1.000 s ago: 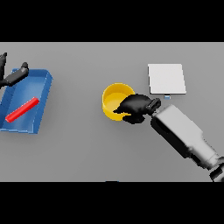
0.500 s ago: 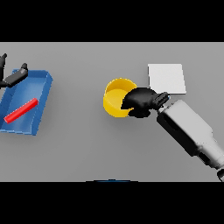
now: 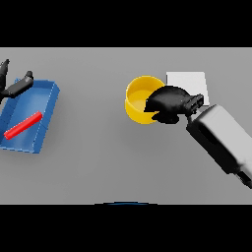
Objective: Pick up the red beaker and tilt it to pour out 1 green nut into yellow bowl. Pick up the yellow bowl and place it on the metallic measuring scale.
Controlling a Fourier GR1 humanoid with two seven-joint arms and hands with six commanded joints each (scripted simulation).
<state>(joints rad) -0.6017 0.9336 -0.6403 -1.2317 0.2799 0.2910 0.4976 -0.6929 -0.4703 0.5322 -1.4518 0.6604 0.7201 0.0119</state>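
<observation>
The yellow bowl (image 3: 137,98) is held off the table, tilted, just left of the pale square measuring scale (image 3: 188,84). My right hand (image 3: 169,104) is curled round the bowl's right rim and covers part of it and part of the scale's lower left corner. My left hand (image 3: 14,87) shows at the far left edge, fingers straight, above the blue tray. A red elongated object (image 3: 23,125), the only red thing in view, lies in the blue tray. No green nut shows.
A blue tray (image 3: 43,104) stands at the left side of the grey table, with my left hand at its far corner.
My right hand has carried the yellow bowl up and to the right, closer to the scale. The left hand and the red object have not moved.
</observation>
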